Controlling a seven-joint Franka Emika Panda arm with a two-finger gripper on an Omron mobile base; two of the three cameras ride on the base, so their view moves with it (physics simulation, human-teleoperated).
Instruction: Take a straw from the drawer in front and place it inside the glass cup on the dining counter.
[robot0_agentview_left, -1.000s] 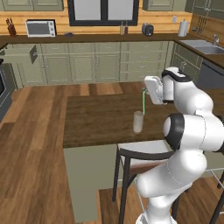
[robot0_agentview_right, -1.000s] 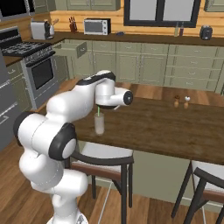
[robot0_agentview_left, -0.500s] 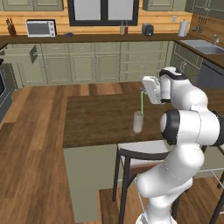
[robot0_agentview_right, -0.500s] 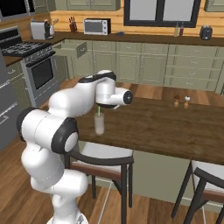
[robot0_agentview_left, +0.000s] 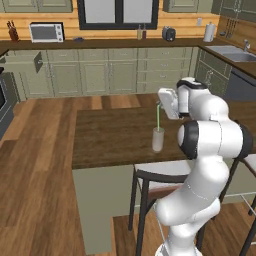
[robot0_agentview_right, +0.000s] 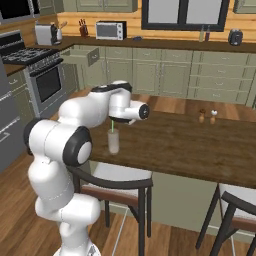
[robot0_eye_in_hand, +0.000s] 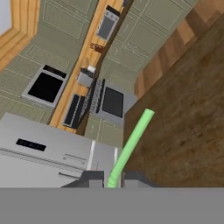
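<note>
The end effector (robot0_eye_in_hand: 114, 178) is clenched on the thin light-green plastic straw (robot0_agentview_left: 158, 116), whose lower end is just over the mouth of the small clear glass cup (robot0_agentview_left: 158, 139) near the front edge of the dark-brown wooden dining counter (robot0_agentview_left: 110, 137). To finish well, lower it straight, keep the straw centred off the rim, then release gently without tipping the cup.

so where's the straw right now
In the left base view the straw stands upright with its lower end just over the mouth of the glass cup on the dining counter, its top pinched by the gripper.
</note>
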